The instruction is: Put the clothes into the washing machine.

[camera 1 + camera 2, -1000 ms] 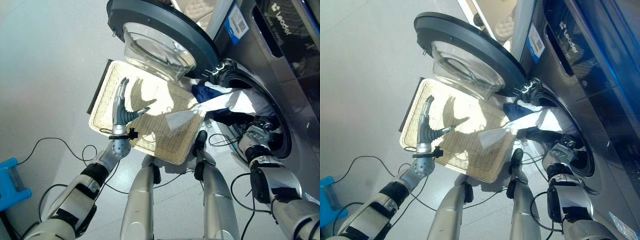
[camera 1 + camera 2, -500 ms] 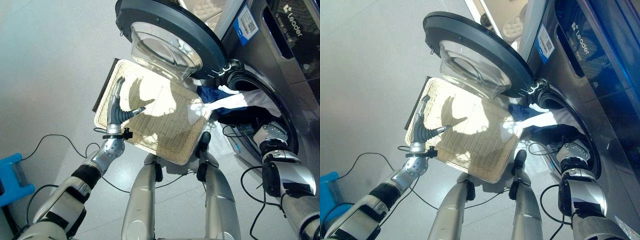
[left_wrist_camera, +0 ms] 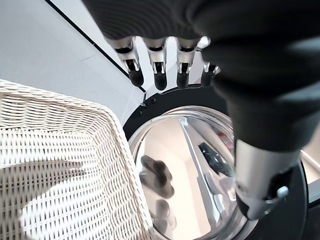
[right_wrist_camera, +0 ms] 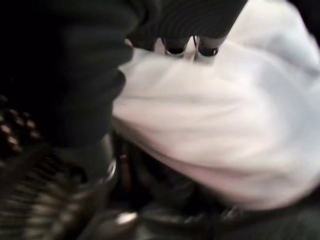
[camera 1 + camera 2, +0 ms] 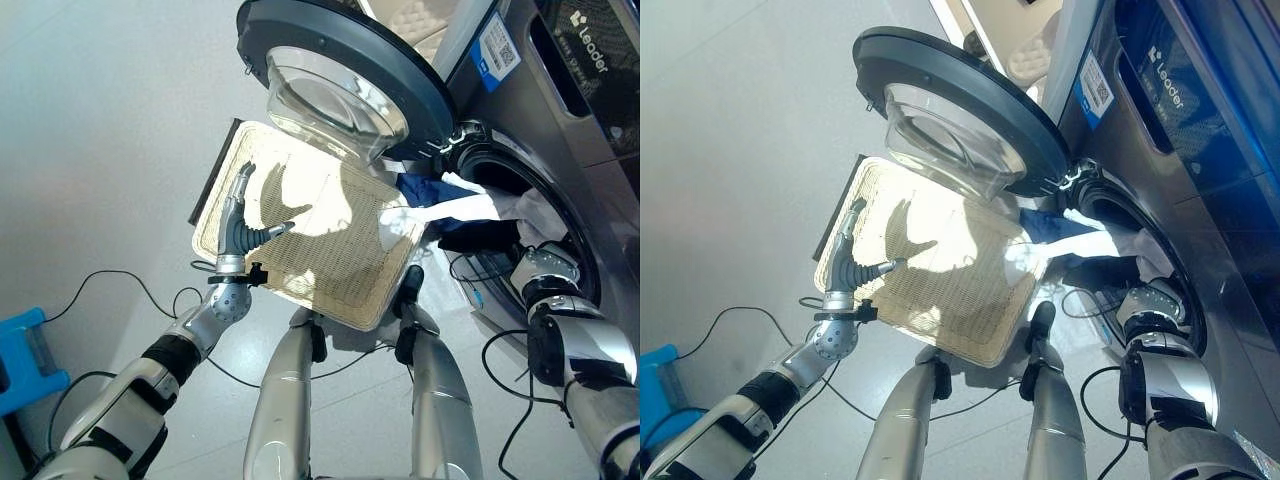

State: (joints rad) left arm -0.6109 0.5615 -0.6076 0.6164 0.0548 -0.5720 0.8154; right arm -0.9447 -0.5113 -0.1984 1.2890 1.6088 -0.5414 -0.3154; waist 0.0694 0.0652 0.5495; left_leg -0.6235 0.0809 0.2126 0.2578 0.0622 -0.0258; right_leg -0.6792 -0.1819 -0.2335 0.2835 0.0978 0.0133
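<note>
The washing machine (image 5: 560,110) stands at the right with its round door (image 5: 340,60) swung open. A white cloth (image 5: 440,210) hangs out of the drum mouth, its tail lying over the near corner of the wicker basket (image 5: 300,270). A dark blue garment (image 5: 420,185) sits beside it at the opening, and another dark garment (image 5: 480,235) lies lower in the mouth. My right arm reaches into the drum. In the right wrist view my right hand (image 4: 190,22) has its fingers (image 4: 176,48) opening by the white cloth (image 4: 210,125). My left hand (image 5: 238,225) hovers open over the basket, holding nothing.
The basket lies on the grey floor under the open door. The left wrist view shows its woven rim (image 3: 115,135) next to the door glass (image 3: 190,165). A blue box (image 5: 20,350) stands at the far left.
The white cloth's tail has been drawn slightly toward the drum as my right arm went deeper. The camera has shifted a little. My left hand stays over the basket.
</note>
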